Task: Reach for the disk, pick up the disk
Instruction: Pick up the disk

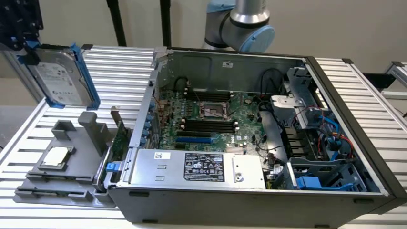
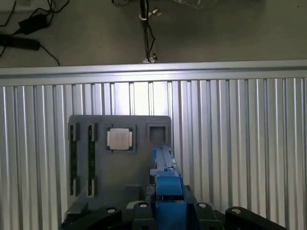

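On the ribbed metal table (image 1: 121,62), at the exterior view's right, stands the opened computer case (image 1: 254,202), with its boards and cabling exposed. Beside it, at the exterior view's left, lies the grey holding fixture (image 1: 70,138). Above that fixture, near the exterior view's upper left corner, the disk (image 1: 60,78) hangs on edge and slightly tilted. Its labelled silver face is turned outward, its blue carrier frames it, and it appears to touch neither the fixture nor the table. The jaws are pinched on the disk's upper end. In the wrist view the blue carrier edge (image 2: 165,191) runs out from between them, over the fixture (image 2: 120,163) below. The small square chip (image 1: 56,156) sits in its own pocket of the fixture, well apart from the disk. By my judgement the reach is finished and the pick-up is as good as done, since the disk is off its seat and carried by the grip alone. Any further move calls for a firm, unchanged pinch, because the hold is at one end of a long flat piece. It also calls for keeping the lower corner clear of the fixture's upright posts.
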